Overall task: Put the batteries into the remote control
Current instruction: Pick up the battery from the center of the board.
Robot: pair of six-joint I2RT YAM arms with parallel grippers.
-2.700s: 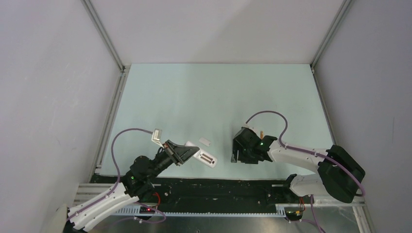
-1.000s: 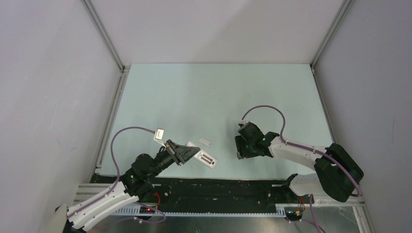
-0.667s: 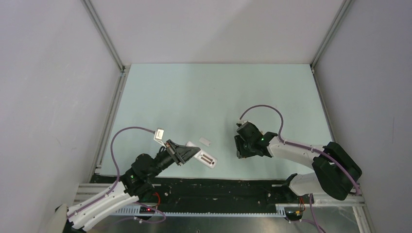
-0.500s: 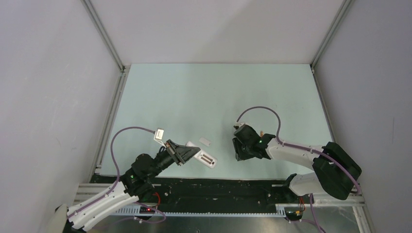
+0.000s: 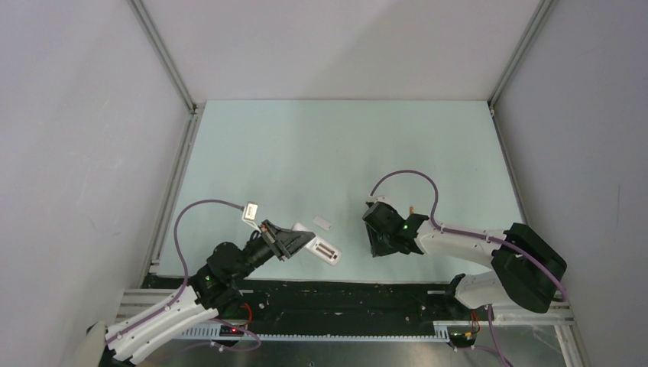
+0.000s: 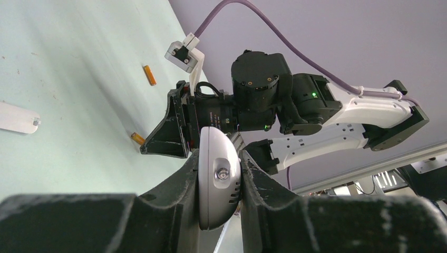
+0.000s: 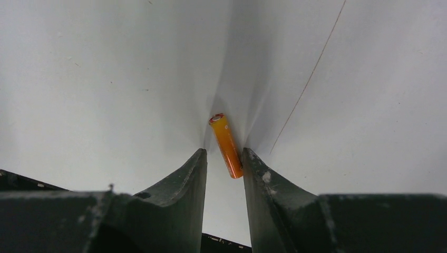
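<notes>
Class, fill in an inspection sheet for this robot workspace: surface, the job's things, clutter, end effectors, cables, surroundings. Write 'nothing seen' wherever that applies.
Surface: pale green table, a few faint marks.
Job's things: remote control gripped at one end; one battery lying on the table; second battery lying loose farther off.
Clutter: small white flat piece on the table beside the remote control.
End effectors: left end effector shut on the remote control; right end effector open, straddling the first battery.
Cables: purple cable looping over each arm, clear of the parts.
Surroundings: grey walls, metal corner rails.
</notes>
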